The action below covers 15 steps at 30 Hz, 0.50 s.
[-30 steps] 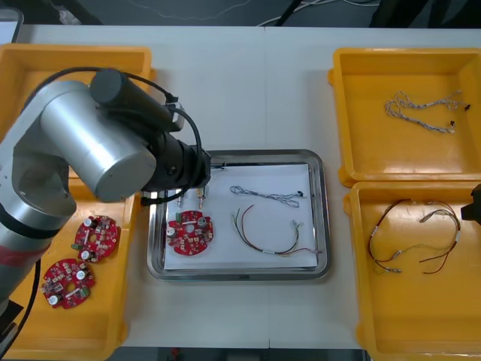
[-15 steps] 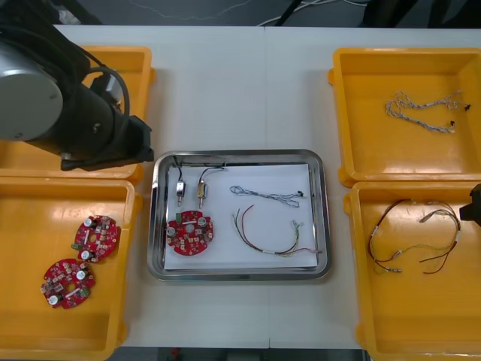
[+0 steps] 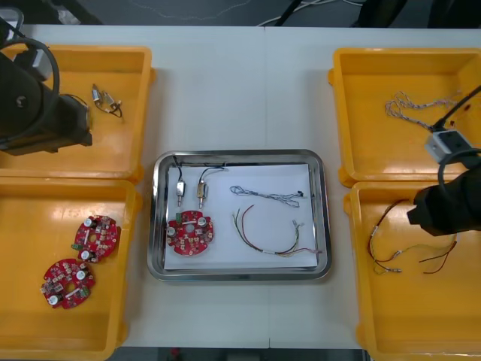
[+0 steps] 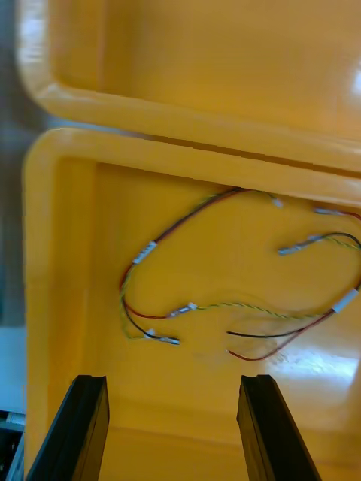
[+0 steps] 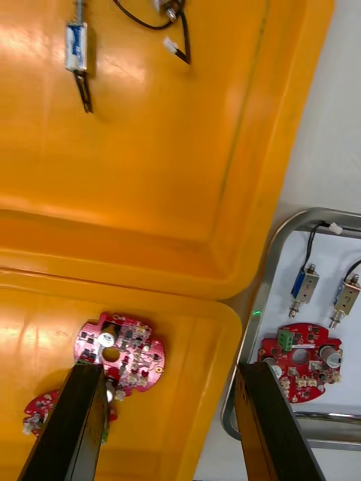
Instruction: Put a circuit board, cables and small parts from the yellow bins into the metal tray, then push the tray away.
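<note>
At mid-right, the right gripper [image 4: 173, 379] is held, fingers apart, over red and yellow cables [image 4: 147, 252]; at upper left, the left gripper [image 5: 169, 368] is spread too, prob. empty.

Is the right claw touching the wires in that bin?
Apart. Right wrist view: bare bin floor lies between the open right gripper and the red and yellow cables.

A flat, pale grey table top [image 3: 240, 90] is shown from steeply above and is evenly lit. A faint straight seam [image 3: 264, 83] is seen running to its far edge. Beyond that edge, a dark floor [image 3: 331, 15] is crossed by a thin pale cord [image 3: 184, 9] and a black cable [image 3: 289, 10].
</note>
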### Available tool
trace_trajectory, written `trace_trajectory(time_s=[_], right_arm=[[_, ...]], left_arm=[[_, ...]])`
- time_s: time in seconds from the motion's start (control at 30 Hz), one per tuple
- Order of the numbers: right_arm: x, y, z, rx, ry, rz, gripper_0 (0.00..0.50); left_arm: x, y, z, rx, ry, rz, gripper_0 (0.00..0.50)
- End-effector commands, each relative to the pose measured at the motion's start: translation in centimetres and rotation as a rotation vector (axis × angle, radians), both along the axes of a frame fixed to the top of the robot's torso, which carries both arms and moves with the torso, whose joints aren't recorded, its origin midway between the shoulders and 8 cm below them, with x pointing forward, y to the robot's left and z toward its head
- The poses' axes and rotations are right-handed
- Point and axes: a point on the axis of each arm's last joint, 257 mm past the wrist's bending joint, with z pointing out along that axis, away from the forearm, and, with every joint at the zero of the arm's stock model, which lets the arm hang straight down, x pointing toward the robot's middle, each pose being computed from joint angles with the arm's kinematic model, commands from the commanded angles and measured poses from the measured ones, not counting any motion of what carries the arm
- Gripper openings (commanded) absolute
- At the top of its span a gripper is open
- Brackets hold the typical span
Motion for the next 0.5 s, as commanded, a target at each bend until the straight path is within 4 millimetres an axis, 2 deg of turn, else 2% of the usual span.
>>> trace_trajectory(time_s=[0.03, 0.3, 0.5], right_arm=[[0.5, 4.4, 1.1, -0.091, -0.027, 0.221, 0.500], [0.9, 11.0, 0.5, -0.140, -0.056, 0.432, 0.500], [0.8, 14.8, -0.6, -0.160, -0.056, 0.552, 0.500]], left_arm=[[-0.6, 4.0, 2.5, 0.091, -0.054, -0.057, 0.500], [-2.3, 7.0, 2.0, 0.118, -0.027, -0.108, 0.500], [-2.9, 7.9, 1.9, 0.135, -0.027, -0.151, 0.500]])
